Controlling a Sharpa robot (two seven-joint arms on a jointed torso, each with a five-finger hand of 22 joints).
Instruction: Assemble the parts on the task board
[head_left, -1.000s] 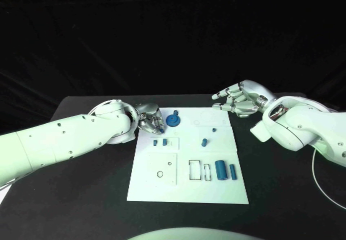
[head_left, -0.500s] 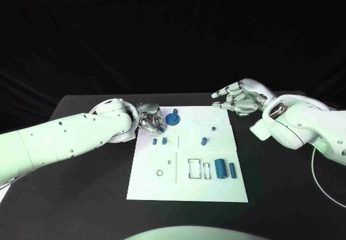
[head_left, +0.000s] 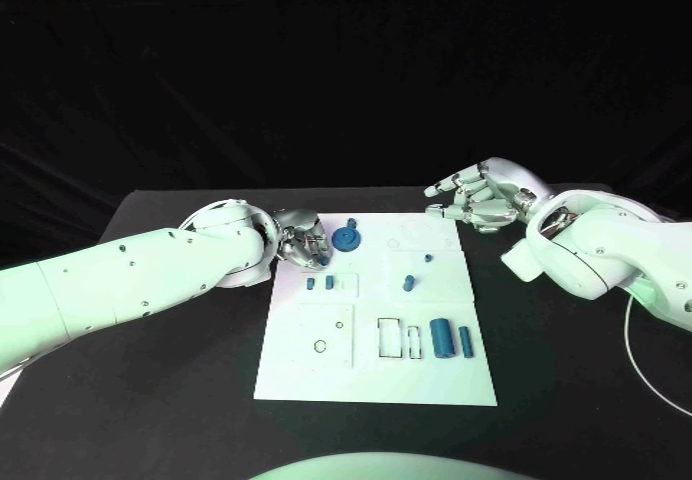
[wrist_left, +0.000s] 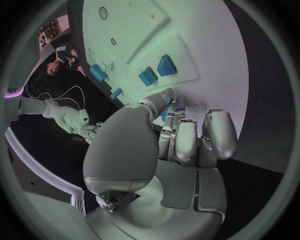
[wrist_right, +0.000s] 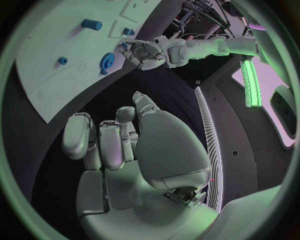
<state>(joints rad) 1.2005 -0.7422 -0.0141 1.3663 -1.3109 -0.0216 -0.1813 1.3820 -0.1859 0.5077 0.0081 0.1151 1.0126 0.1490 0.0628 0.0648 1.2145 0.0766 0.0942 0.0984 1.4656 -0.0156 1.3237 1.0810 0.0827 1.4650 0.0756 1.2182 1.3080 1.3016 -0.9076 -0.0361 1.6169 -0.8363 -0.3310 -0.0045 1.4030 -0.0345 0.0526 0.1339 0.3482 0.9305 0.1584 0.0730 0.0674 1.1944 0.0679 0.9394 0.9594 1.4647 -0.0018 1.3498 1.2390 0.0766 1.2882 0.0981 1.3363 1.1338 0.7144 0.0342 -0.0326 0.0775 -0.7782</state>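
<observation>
both hands at the far end of the task board, nothing plainly held

left hand (head_left: 302, 244) has its fingers curled in at the board's 10 o'clock edge, just beside the blue gear (head_left: 346, 240); whether they pinch anything is hidden, so i cannot tell. right hand (head_left: 475, 203) hangs at the 1 o'clock corner, fingers loosely curled and apart, holding nothing. task board (head_left: 378, 385) lies mid-table; two small blocks (head_left: 320, 284) sit near the left hand, a peg (head_left: 410, 284) at centre, two cylinders (head_left: 451, 341) toward 4 o'clock.
</observation>
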